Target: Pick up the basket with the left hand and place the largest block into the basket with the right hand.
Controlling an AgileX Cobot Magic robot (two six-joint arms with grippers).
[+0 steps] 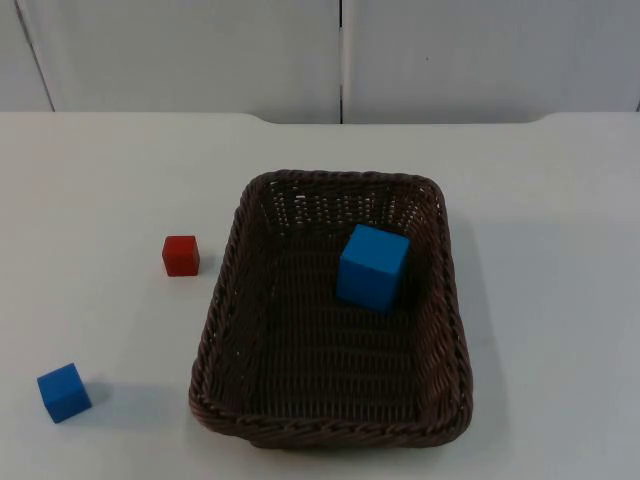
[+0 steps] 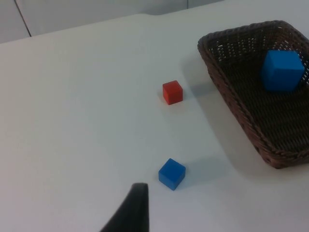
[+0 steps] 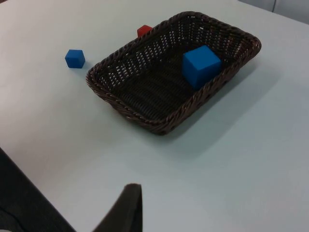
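- Small blue block (image 1: 64,392) nearest, between eight and nine o'clock of the basket (image 1: 225,330) on the desk (image 1: 100,180).
- Large blue block (image 1: 372,266) sits inside the basket; the step looks finished.
- Left gripper (image 2: 130,212) and right gripper (image 3: 123,210) wait clear; whether their fingers are apart cannot be told.

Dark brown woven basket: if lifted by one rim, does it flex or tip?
The dark brown woven basket probably flexes little; its weave looks tight. It likely tilts: the large blue cube sits off-centre near one wall and may slide.
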